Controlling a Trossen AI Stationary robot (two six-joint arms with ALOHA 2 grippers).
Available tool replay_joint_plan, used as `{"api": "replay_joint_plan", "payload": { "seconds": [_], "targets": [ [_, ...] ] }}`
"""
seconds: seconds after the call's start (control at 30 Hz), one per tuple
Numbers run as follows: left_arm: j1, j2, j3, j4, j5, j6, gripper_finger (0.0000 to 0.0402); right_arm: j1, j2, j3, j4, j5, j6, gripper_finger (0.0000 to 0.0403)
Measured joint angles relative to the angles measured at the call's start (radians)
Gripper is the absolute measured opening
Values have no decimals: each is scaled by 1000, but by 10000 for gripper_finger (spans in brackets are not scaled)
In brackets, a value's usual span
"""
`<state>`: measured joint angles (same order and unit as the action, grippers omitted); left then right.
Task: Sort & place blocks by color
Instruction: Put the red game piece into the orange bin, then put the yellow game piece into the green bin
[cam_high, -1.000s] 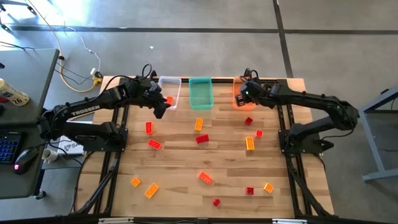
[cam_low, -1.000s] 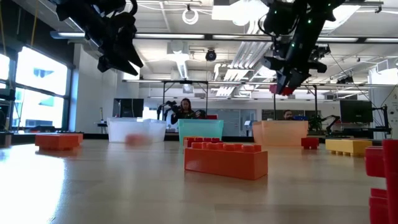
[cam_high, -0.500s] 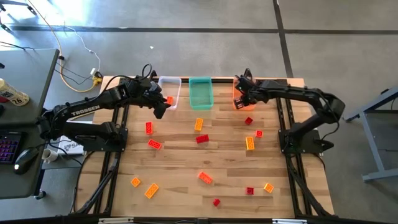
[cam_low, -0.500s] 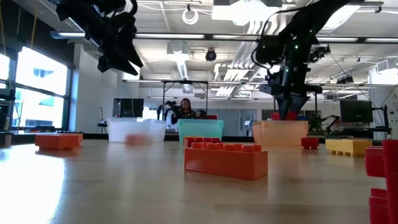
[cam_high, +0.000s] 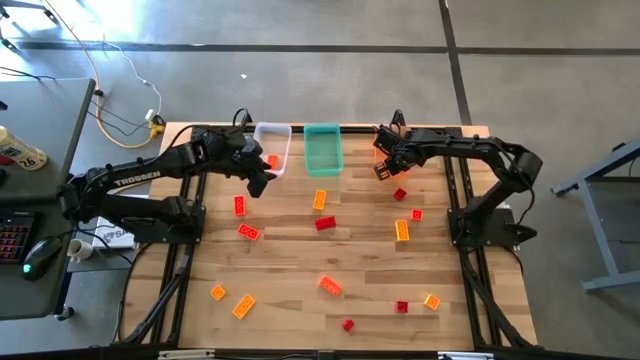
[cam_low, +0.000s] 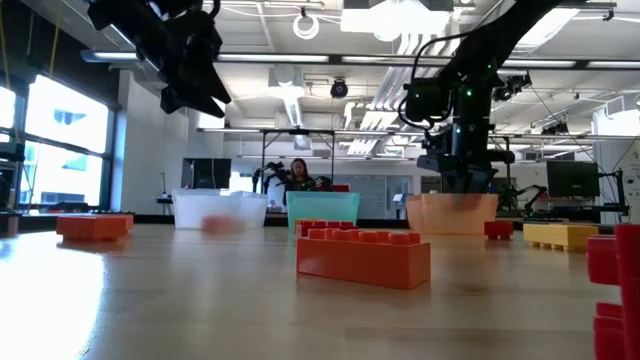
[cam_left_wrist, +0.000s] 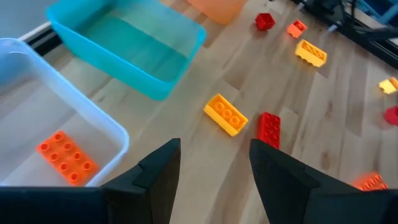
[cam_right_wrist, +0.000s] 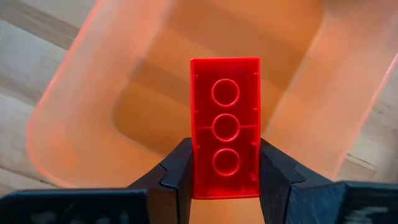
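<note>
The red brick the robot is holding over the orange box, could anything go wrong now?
Maybe. The right gripper pinches the red brick by one end only, so it might tumble when let go. The brick hangs over the orange bin, which looks empty, so it could bounce. The left gripper waits open by the clear bin.

My two dark fingers clamp a red oblong block between them, one pad on each long side. The block's hollow underside faces my camera, showing three round tubes in a row. Its far end reaches out over the orange bin, a translucent tub with rounded corners whose open mouth and floor fill most of what I see. The bin sits on the pale wooden tabletop, which shows around its corners.
</note>
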<state>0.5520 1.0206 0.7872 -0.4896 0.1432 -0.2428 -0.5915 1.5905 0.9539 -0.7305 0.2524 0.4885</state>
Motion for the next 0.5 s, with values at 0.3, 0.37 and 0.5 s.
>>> {"api": "replay_joint_plan", "payload": {
  "seconds": [0.3,0.37,0.5],
  "targets": [
    [-105,0,0,-22,-65,-41,181,-2,0,0,3,29,-32,176],
    [-127,0,0,-35,-78,-61,181,-5,-3,0,3,32,-53,180],
    [-158,0,0,-70,-92,-95,181,-5,-10,0,9,55,-87,180]
  ]
}}
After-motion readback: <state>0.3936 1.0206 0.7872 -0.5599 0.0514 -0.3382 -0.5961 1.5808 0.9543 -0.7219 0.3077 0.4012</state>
